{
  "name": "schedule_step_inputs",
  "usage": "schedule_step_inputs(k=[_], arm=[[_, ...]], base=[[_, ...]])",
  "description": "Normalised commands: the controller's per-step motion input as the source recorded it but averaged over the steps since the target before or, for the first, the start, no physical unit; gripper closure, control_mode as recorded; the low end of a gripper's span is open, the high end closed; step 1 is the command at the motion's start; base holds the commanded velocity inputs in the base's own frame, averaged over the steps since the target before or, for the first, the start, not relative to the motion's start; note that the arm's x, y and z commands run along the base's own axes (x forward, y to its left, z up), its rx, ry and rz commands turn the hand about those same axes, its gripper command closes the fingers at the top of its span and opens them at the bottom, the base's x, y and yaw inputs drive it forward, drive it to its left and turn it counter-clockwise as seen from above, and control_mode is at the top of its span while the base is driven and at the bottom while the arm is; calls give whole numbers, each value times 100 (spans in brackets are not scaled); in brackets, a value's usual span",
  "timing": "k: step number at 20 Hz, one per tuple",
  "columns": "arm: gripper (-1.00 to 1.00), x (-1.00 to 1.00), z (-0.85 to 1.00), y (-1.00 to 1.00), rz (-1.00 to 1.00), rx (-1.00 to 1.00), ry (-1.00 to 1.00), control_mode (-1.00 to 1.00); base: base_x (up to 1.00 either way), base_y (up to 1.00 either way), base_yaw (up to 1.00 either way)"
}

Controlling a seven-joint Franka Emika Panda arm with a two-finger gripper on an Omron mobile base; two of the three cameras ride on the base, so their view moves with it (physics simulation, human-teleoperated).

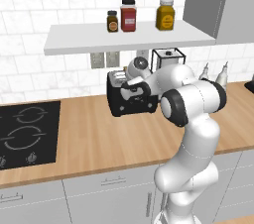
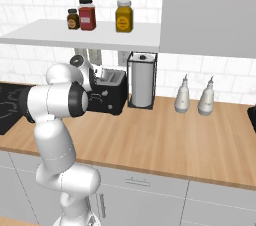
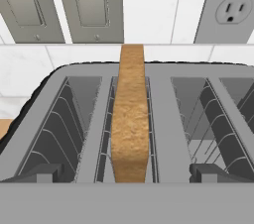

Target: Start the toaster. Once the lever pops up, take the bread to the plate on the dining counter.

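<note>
The black toaster (image 1: 130, 103) stands at the back of the wood wall counter, under the shelf. Seen from the hand, its silvery top (image 3: 166, 119) lies just below me, with the tan bread (image 3: 130, 119) standing upright in a middle slot and rising above the rim. My gripper (image 3: 127, 173) hangs open right over the toaster, and its dark fingertips (image 3: 43, 172) sit wide apart on either side of the slice without touching it. In the right base view the hand covers part of the toaster (image 2: 114, 97). The plate and the dining counter are out of view.
A wire-framed paper-towel holder (image 2: 141, 86) stands just right of the toaster, then two pale bottles (image 2: 182, 95). The shelf (image 1: 99, 39) with three jars hangs low over the toaster. A black hob (image 1: 27, 134) lies at the left. Wall outlets (image 3: 230, 5) sit behind.
</note>
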Motion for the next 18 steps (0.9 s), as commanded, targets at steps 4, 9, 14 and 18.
schedule_step_inputs(k=[4,9,14,18], arm=[[-100,0,0,0,0,0,0,-100],[-100,0,0,0,0,0,0,-100],[-100,0,0,0,0,0,0,-100],[-100,0,0,0,0,0,0,-100]], base=[[0,0,0],[0,0,0],[0,0,0],[0,0,0]])
